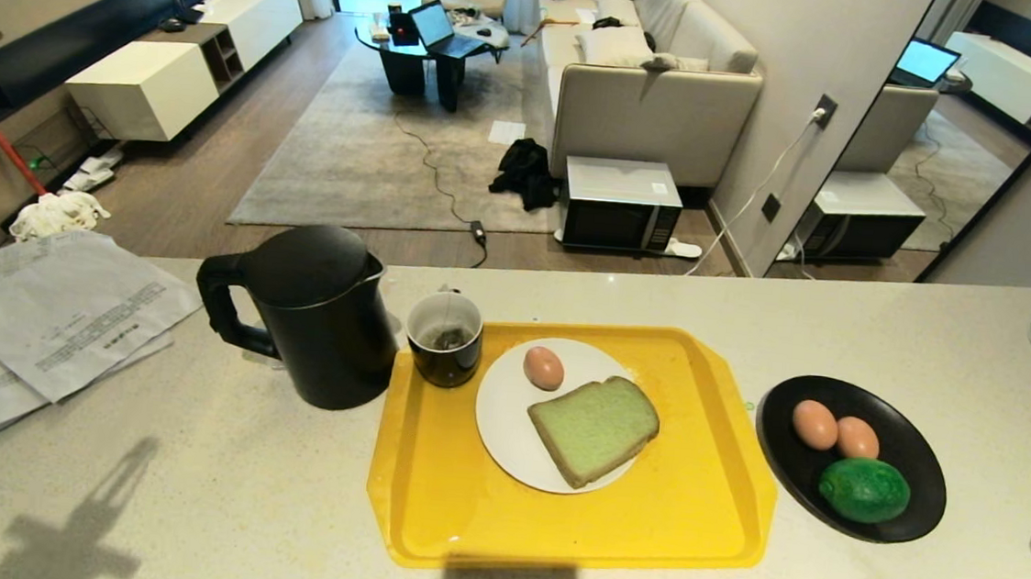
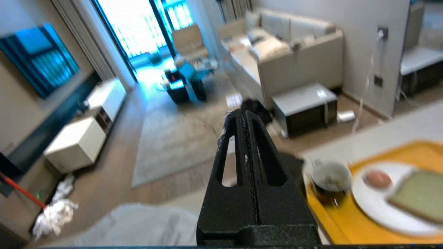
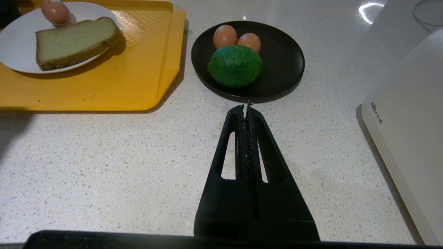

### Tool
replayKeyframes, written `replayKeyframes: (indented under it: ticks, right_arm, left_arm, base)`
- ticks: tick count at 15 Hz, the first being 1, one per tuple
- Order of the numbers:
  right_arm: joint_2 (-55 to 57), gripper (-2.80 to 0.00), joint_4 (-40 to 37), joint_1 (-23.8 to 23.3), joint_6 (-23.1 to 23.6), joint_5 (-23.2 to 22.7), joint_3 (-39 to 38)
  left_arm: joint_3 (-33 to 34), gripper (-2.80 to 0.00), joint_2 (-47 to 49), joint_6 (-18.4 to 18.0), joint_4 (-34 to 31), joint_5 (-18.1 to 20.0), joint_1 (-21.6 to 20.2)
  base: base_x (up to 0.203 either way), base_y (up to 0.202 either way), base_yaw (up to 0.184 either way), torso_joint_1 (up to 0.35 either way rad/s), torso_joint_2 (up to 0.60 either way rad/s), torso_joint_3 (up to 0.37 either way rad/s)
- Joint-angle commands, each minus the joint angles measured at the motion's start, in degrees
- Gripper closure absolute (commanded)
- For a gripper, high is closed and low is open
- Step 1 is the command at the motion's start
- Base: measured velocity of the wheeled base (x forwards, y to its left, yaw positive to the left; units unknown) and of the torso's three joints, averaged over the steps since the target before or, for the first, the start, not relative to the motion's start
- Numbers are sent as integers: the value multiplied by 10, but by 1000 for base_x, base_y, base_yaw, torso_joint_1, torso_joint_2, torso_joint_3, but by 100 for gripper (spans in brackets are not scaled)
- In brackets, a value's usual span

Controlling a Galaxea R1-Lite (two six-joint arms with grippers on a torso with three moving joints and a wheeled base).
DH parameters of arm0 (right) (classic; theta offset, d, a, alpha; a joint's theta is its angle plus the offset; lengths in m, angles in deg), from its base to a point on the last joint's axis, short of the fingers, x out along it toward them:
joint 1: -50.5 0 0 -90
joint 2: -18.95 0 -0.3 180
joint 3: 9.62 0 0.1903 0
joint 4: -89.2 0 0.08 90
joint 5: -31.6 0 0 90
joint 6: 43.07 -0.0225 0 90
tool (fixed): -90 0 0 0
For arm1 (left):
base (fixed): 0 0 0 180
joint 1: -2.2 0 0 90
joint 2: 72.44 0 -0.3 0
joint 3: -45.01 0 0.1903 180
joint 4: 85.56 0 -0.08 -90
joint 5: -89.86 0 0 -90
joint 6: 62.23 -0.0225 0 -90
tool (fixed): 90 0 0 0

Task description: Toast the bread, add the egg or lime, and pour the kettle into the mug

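Centrally on the pale speckled counter (image 1: pixel 234 479) sits a yellow tray (image 1: pixel 690 524). On the tray, a white plate (image 1: pixel 501 417) carries the bread (image 1: pixel 594 427) with one egg (image 1: pixel 543 367) touching its far edge, and the mug (image 1: pixel 444 337) stands at the tray's far left corner. Just left of the tray stands the kettle (image 1: pixel 311 315); further left lie loose papers (image 1: pixel 63 309). Right of the tray, a black plate (image 1: pixel 912 450) holds two more eggs and the lime (image 1: pixel 864 489). Beyond the tray lies a living room with a sofa (image 1: pixel 660 89), rug (image 1: pixel 379 150) and floor-standing microwave (image 1: pixel 619 204). The left gripper (image 2: pixel 244 116), closed and empty, hangs in the air left of the tray; the right gripper (image 3: pixel 246 108), likewise closed and empty, rests near the black plate.
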Motion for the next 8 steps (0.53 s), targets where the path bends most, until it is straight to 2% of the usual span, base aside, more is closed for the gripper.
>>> replayKeyframes:
  ticks: [1, 3, 8]
  right_arm:
    - [0, 0, 0, 0, -1, 0, 0]
    - [0, 0, 0, 0, -1, 0, 0]
    - [0, 0, 0, 0, 0, 0, 0]
  left_arm:
    - [-23, 0, -39, -13, -94, 2, 11]
    - [-32, 0, -36, -23, -107, 2, 35]
    - [-76, 0, -46, -48, -162, 1, 22]
  base:
    - [0, 0, 0, 0, 0, 0]
    - [0, 0, 0, 0, 0, 0]
    - [0, 0, 0, 0, 0, 0]
